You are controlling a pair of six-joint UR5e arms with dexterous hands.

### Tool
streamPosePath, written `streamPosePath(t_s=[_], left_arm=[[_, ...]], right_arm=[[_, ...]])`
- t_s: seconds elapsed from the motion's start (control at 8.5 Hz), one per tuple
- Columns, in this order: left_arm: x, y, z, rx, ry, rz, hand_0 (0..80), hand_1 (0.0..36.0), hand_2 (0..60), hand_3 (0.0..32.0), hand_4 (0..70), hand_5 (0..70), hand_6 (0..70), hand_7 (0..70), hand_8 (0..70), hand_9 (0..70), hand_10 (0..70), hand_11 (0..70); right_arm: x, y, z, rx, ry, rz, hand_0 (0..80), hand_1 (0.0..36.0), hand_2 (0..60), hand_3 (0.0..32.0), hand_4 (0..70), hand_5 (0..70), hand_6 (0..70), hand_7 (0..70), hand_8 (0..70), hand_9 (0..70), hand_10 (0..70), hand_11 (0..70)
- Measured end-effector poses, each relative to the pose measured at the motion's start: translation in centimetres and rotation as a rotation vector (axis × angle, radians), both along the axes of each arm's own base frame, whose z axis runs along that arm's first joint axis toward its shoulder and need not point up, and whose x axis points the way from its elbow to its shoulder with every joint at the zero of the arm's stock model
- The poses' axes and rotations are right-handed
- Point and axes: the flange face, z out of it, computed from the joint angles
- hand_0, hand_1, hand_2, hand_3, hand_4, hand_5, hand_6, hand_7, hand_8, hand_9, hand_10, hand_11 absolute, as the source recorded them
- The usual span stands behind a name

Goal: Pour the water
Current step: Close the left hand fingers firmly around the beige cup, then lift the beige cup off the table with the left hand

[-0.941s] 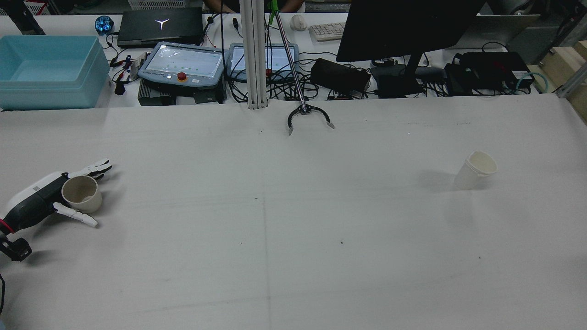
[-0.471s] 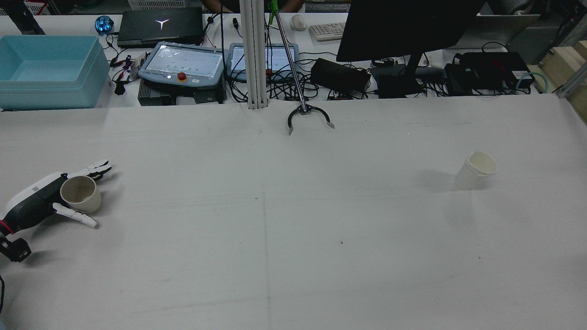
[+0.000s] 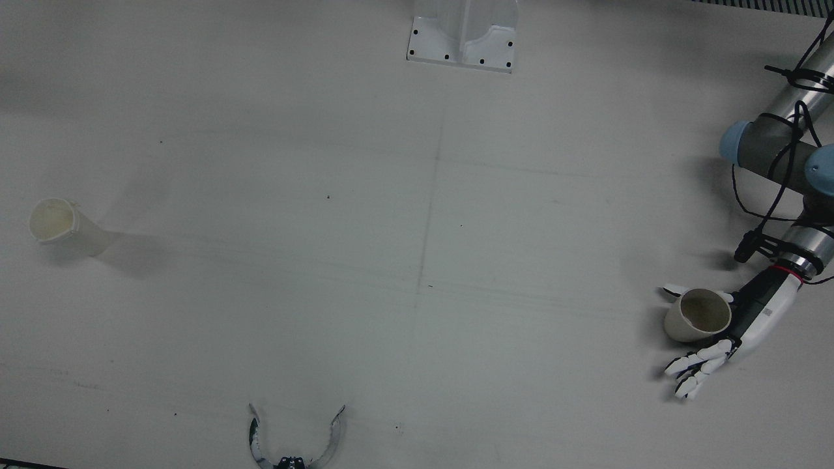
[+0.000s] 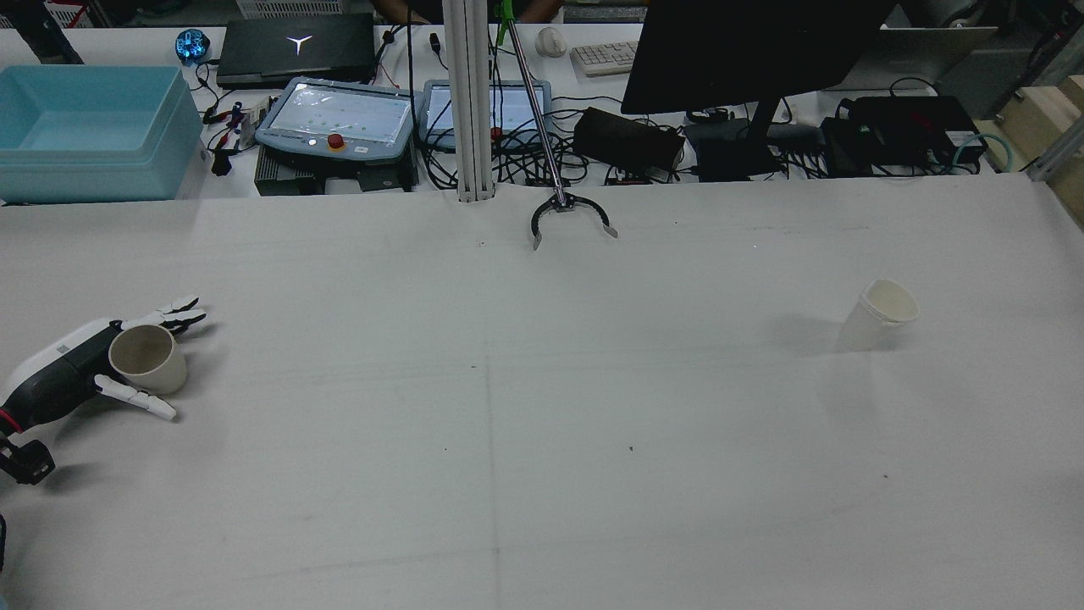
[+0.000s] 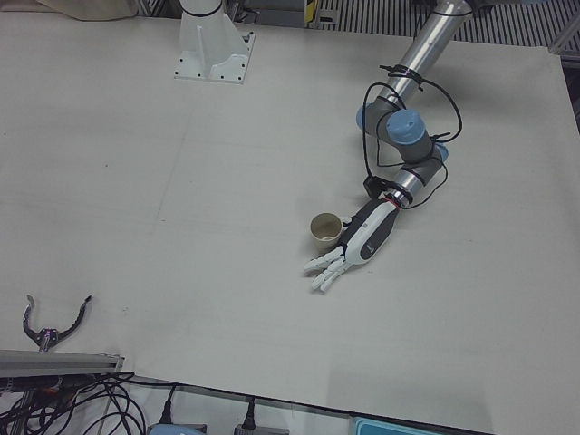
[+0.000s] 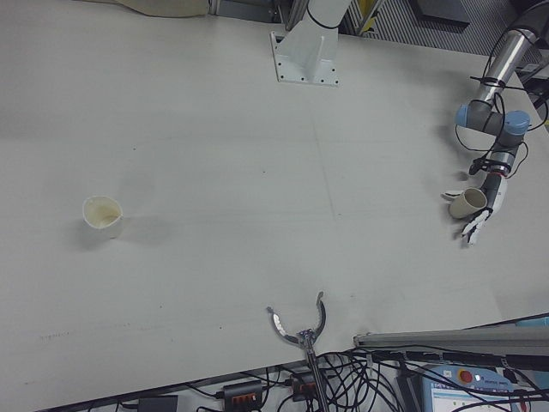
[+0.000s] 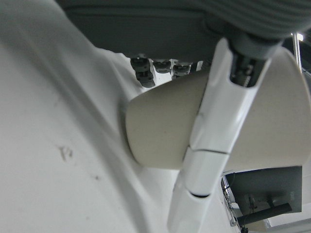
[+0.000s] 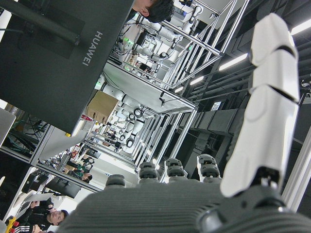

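Since the earlier frames my left hand (image 4: 80,364) and the beige cup (image 4: 149,359) have hardly moved. The hand lies low over the white table (image 4: 542,440), its fingers (image 3: 697,365) stretched out and apart, with the cup between them and the thumb, against the palm; I cannot tell whether they truly grip it. The cup stands upright, mouth up. The white cup (image 4: 877,314) stands far off on the right half, upright. My right hand (image 8: 262,111) appears only in its own camera, raised well off the table, fingers extended and holding nothing. A reacher claw (image 4: 570,217) rests at the far edge.
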Motion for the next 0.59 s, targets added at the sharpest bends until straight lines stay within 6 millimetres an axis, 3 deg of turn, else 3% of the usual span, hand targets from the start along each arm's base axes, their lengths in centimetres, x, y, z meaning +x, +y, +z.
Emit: streamPosePath(t_s=[0.12, 0.35, 0.47, 0.59], left_arm=[[-0.09, 0.02, -0.05, -0.001, 0.0, -0.002, 80.0, 36.0, 0.0, 0.0, 33.7, 70.0, 5.1, 6.8, 4.4, 0.4, 7.0, 15.0], [-0.23, 0.03, -0.38, -0.002, -0.001, -0.006, 80.0, 36.0, 40.8, 0.0, 50.9, 70.0, 7.9, 11.2, 5.5, 1.2, 8.2, 16.1], [-0.29, 0.06, -0.49, -0.007, -0.001, -0.007, 80.0, 36.0, 60.0, 0.0, 64.7, 70.0, 10.5, 15.7, 5.9, 2.1, 9.0, 17.0], [-0.38, 0.1, -0.49, -0.017, 0.001, -0.009, 80.0, 36.0, 60.0, 0.0, 70.0, 70.0, 17.4, 26.0, 9.7, 7.6, 10.6, 19.0]], right_arm=[[0.0, 0.0, 0.02, 0.0, 0.0, 0.0, 50.9, 19.0, 13.4, 9.2, 1.4, 7.1, 6.5, 7.3, 6.3, 3.7, 0.0, 0.0], [0.01, 0.0, 0.02, 0.0, -0.001, 0.0, 50.8, 18.8, 13.4, 9.0, 1.3, 7.1, 6.7, 7.4, 6.5, 4.0, 0.0, 0.0], [0.02, 0.01, 0.03, -0.001, -0.001, 0.0, 50.8, 18.8, 13.6, 9.0, 1.3, 7.0, 6.6, 7.1, 6.5, 4.0, 0.0, 0.0], [0.0, 0.0, 0.06, -0.001, 0.0, 0.0, 50.9, 18.8, 13.4, 8.8, 1.5, 7.1, 6.6, 7.2, 6.6, 4.1, 0.0, 0.0]])
